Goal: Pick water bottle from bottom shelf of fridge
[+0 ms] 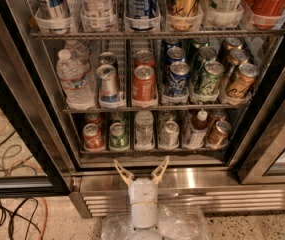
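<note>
The fridge (217, 176) stands open in front of me, steel with black-framed glass doors. On its bottom shelf (99, 151) the water bottle (144, 128) stands in the middle lane, small, clear and ribbed with a white cap. My gripper (141, 171) is open and empty, just below and in front of the shelf, in line with the bottle and apart from it. Its pale fingers (123, 173) spread in a V over the steel sill.
Cans (93, 136) flank the bottle on the left, and a silver can (169, 133) and an amber-necked white-capped bottle (197, 129) on the right. Larger clear bottles (74, 80) and cans fill the middle rack. A slatted grille (232, 196) and floor cables (12, 214) lie below.
</note>
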Robot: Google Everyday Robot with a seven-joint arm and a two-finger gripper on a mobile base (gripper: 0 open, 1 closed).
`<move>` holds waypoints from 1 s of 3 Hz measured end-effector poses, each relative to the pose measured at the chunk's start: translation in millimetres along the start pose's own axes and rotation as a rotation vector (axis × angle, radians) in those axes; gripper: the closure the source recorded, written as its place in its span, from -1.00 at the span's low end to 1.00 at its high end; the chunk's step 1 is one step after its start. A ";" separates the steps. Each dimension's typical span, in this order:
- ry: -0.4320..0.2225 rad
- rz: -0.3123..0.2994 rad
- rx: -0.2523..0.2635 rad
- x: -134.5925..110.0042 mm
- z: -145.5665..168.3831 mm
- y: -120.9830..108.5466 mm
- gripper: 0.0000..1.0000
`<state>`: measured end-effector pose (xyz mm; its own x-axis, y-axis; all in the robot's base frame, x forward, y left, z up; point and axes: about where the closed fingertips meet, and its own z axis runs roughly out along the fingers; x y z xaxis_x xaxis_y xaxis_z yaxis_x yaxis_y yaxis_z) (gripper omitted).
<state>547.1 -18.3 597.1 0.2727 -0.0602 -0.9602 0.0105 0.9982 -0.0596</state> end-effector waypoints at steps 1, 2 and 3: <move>0.000 0.000 0.000 0.0 0.0 0.0 -0.61; 0.000 0.000 0.000 0.0 0.0 0.0 -0.19; 0.000 0.000 0.000 0.0 0.1 0.0 -0.33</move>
<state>547.1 -18.3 597.2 0.2728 -0.0603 -0.9602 0.0105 0.9982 -0.0597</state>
